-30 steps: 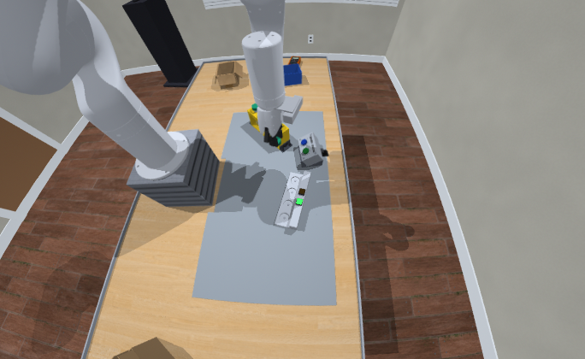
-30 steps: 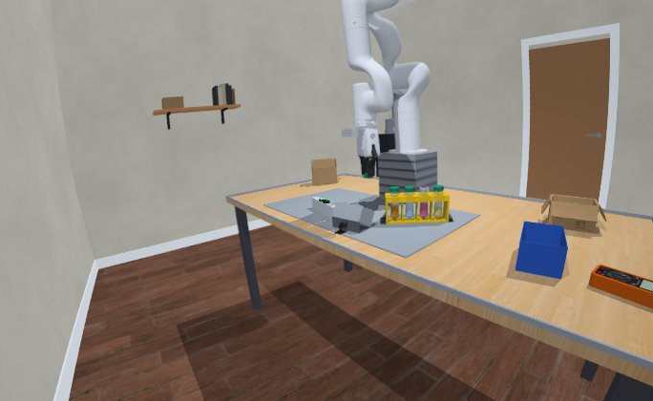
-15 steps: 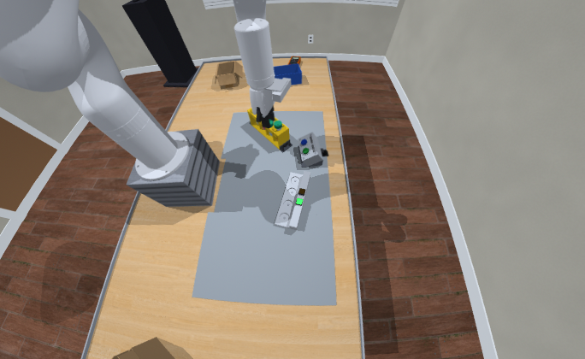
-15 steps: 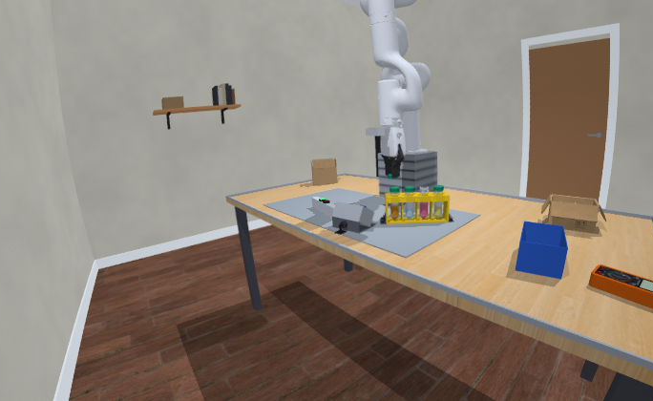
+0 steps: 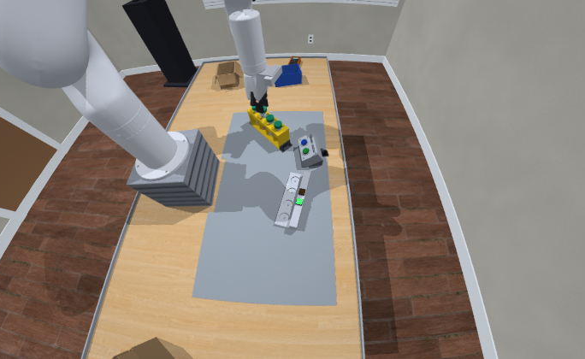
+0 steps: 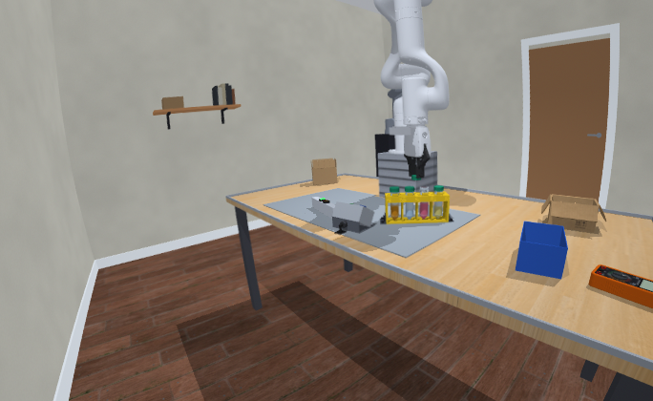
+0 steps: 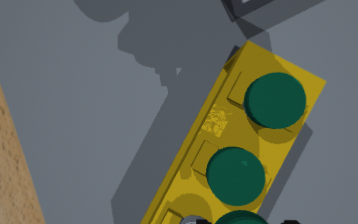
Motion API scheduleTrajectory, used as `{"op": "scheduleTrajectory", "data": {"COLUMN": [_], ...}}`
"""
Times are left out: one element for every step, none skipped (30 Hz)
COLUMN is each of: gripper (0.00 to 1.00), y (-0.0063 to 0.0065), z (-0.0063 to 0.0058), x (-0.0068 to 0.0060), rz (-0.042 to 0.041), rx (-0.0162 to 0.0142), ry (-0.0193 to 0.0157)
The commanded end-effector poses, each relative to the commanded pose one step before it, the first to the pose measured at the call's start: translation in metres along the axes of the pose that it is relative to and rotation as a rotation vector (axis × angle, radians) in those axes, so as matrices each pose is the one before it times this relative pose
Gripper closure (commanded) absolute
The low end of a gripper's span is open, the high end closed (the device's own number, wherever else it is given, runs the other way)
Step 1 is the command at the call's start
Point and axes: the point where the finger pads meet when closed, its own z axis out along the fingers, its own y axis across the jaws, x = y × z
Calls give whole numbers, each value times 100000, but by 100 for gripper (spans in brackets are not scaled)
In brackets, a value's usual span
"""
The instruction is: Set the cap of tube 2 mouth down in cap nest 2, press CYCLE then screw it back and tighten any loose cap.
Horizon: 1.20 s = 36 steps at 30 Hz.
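Observation:
My gripper [image 5: 259,109] [image 6: 416,174] [image 7: 246,221] is shut on a green cap [image 6: 415,178] [image 7: 241,218], just above the yellow rack [image 5: 282,137] [image 6: 416,198] [image 7: 285,64]. Under it, tube 2 [image 6: 424,190] [image 7: 193,220] stands open; in the wrist view its mouth is left of the held cap. Green caps sit on tube 1 [image 6: 438,188], tube 3 [image 6: 409,189] [image 7: 236,176] and tube 4 [image 6: 394,189] [image 7: 275,100]; their tightness cannot be told. The cap tray [image 5: 278,223] has empty nests. Its green lamp [image 5: 299,201] is lit, the amber lamp [image 5: 302,191] dark.
The key housing [image 5: 313,159] [image 6: 349,214], with blue key [image 5: 304,142] and green key [image 5: 305,150], stands between rack and tray. A blue bin [image 5: 288,76] [image 6: 540,254], an open carton [image 5: 227,76] [image 6: 572,214] and an orange meter [image 6: 625,288] are beyond the rack.

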Motion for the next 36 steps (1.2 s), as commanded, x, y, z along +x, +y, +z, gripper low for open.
{"op": "scheduleTrajectory", "data": {"gripper": [100,100,100,100,100,100,100,100,100,100,100,100,100,100,100,100,100,100,100,100,100,100,100,100,100,100,100,100,100,100,100,100,100,100,100,100], "y": [-2204,0,0,0,0,0,0,0,0,0,1,0,0,0,2,-1,1,3,0,1,0,-2,0,0,0,0,0,0,0,0,-2,0,0,1,1,1], "z": [-47,0,0,0,0,0,0,0,0,299,301,0,0,300,302,298,300,303,299,111,0,-3,1,1,0,0,0,0,0,0,-2,0,0,51,51,50], "x": [-1683,0,0,0,0,0,0,0,0,1,-1,0,0,0,-2,2,0,-3,1,-1,0,4,-1,-1,-1,-1,0,0,0,0,0,-3,-3,-3,-3,-3], "rz": [19,0,0,0,0,0,0,0,0,0,0,0,0,0,0,-1,0,1,0,0,0,-1,0,0,0,0,0,0,0,0,-1,0,0,0,0,0], "rx": [1112,0,0,0,0,0,0,1,1,-5,0,0,0,-4,5,-9,-1,11,-5,4,2,-14,3,2,2,2,2,2,0,0,-10,2,2,3,3,2], "ry": [-493,1,1,0,0,0,-1,-1,-1,7,-1,0,0,5,-7,13,1,-17,6,-7,-3,22,-4,-4,-3,-3,-3,-3,0,0,16,-3,-3,-5,-4,-4]}}
